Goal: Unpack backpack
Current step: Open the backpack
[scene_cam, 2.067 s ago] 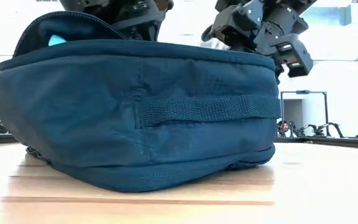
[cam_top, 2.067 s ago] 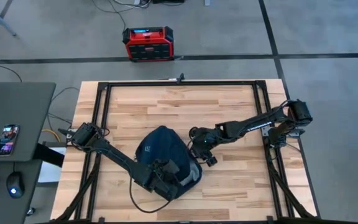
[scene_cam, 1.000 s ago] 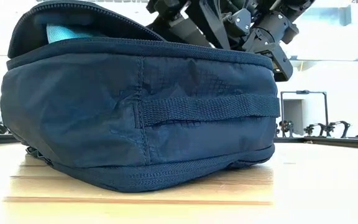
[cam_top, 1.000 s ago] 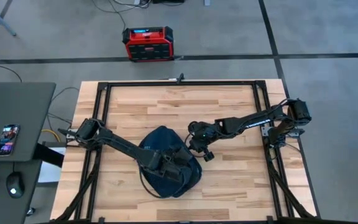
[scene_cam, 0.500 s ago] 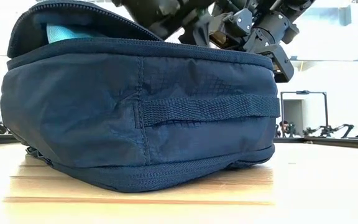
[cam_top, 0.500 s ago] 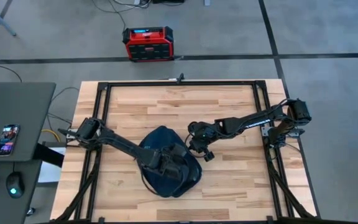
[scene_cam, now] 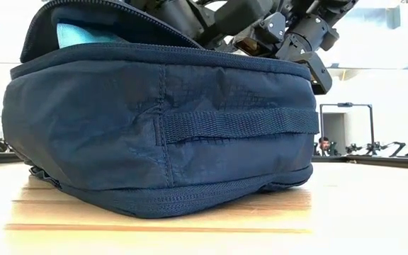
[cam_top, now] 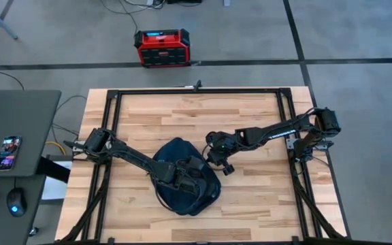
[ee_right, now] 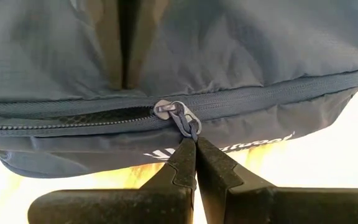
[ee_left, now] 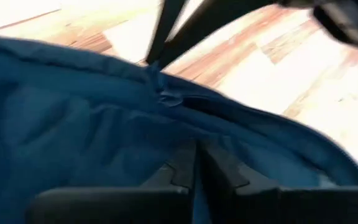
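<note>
1. The right gripper [ee_right: 196, 144] has its two dark fingers [ee_right: 178, 168] pressed together on the zipper pull [ee_right: 188, 126] of the backpack [ee_right: 185, 56], the pull's cord pinched at the fingertips just below the metal slider.
2. The zipper track [ee_right: 73, 115] runs across the fabric on both sides of the slider; white lettering shows on the panel beneath it.
3. In the high view the right gripper [cam_top: 218, 158] sits at the backpack's right edge, its arm reaching in from the table's right side.
4. The left gripper [ee_left: 194, 163] shows its fingers [ee_left: 180, 167] closed against each other, with nothing visible between them, lying against the backpack's teal fabric [ee_left: 61, 130].
5. From above, the left gripper [cam_top: 186, 175] rests over the top of the backpack [cam_top: 175, 151], its arm crossing from the table's left edge.
6. The backpack [scene_cam: 154, 127] lies flat on the wooden table [cam_top: 250, 116], slightly in front of centre, a webbing handle [scene_cam: 239, 122] facing the low camera.
7. Its top flap stands raised at one end, showing pale blue material [scene_cam: 76, 34] inside.
8. Beyond the table, a red-black box [cam_top: 162, 47] sits on the floor; a phone [cam_top: 8, 152] and mouse [cam_top: 16, 202] rest on a side desk [cam_top: 19, 122].
</note>
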`<state>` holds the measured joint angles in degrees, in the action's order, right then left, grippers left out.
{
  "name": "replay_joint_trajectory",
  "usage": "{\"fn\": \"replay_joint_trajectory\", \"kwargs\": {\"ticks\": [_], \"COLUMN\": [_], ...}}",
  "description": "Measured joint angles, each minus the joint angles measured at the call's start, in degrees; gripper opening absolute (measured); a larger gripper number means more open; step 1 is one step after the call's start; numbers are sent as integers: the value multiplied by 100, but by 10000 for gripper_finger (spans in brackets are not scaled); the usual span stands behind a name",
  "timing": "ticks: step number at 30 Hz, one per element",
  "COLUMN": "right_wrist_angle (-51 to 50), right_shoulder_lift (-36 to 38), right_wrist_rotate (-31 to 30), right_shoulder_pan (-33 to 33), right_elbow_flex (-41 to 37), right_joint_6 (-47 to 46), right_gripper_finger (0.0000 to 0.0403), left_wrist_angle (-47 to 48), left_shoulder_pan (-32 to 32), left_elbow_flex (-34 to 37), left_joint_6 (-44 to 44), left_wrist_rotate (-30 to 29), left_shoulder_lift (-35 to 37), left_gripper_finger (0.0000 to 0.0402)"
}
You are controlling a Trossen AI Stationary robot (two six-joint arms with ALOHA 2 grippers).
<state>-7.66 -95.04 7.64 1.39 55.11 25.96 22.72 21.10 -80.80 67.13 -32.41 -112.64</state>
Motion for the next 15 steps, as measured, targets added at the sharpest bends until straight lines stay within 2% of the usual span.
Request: {"fn": "replay_joint_trajectory", "kwargs": {"ticks": [15], "right_wrist_angle": [67], "right_shoulder_lift": [0], "right_wrist_rotate": [-13], "right_shoulder_pan": [-197], "right_elbow_flex": [0], "right_joint_6": [-62], "right_gripper_finger": [0], "left_wrist_angle": [-375], "left_shoulder_pan": [120], "left_elbow_flex": [-12], "left_joint_6": [-515], "left_wrist_rotate": [0], "left_shoulder_lift": [-2], "left_gripper_finger": [0]}}
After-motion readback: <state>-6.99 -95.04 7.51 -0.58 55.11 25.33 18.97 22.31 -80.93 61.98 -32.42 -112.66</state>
